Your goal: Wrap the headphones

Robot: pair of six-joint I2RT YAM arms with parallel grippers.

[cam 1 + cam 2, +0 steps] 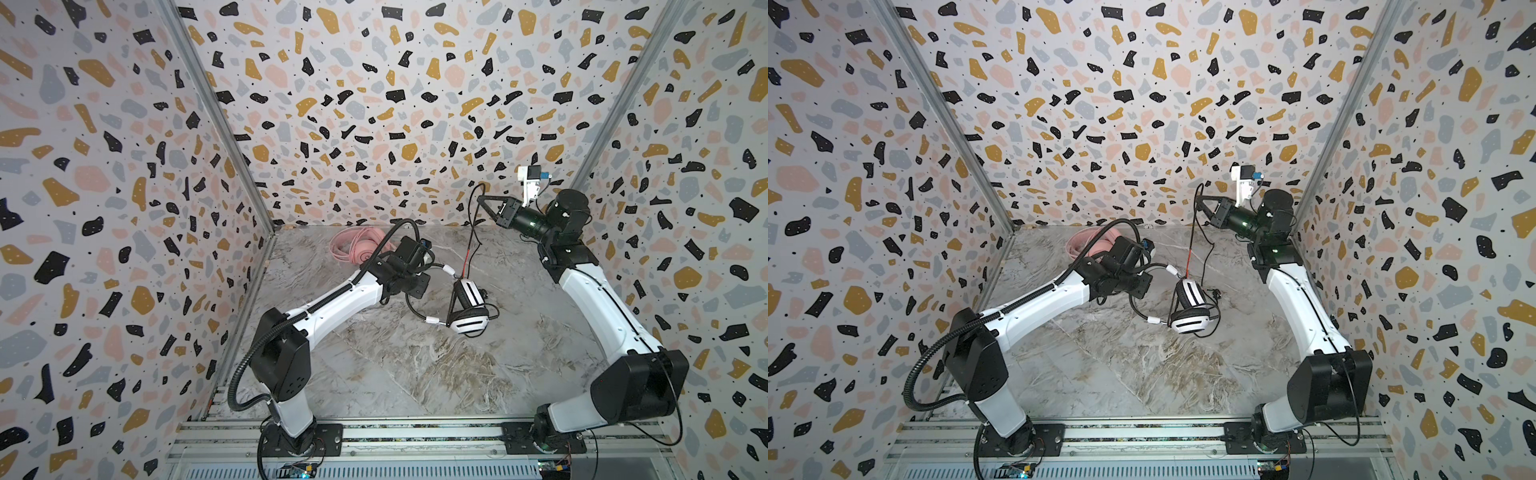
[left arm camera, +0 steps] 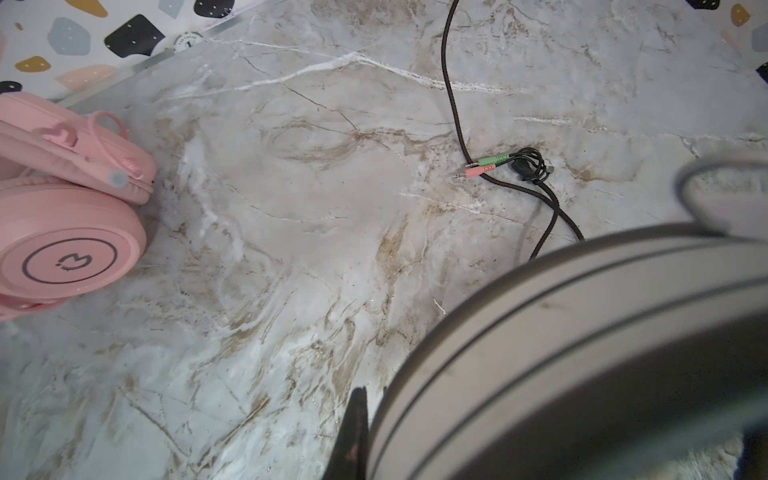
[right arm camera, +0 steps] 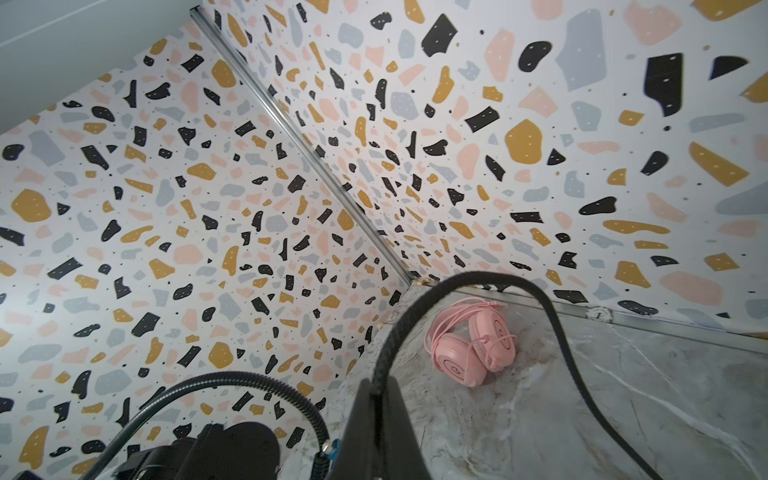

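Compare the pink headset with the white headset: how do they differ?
The pink headset is all pink; the white headset has black stripes. The pink headset's cord looks wound round it; the white headset's black cord runs up to the right claw. The pink headset lies free; the left claw grips the white headset's band. Both are corded over-ear sets.

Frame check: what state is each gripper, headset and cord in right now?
left gripper: shut on the white headphones' headband.
right gripper: raised, shut on the black cord.
white headphones: held by the headband, cord unwrapped.
black cord: hangs from the right gripper to the table.
plugs: loose on the table.
pink headphones: lying by the back wall, cord looped around them.
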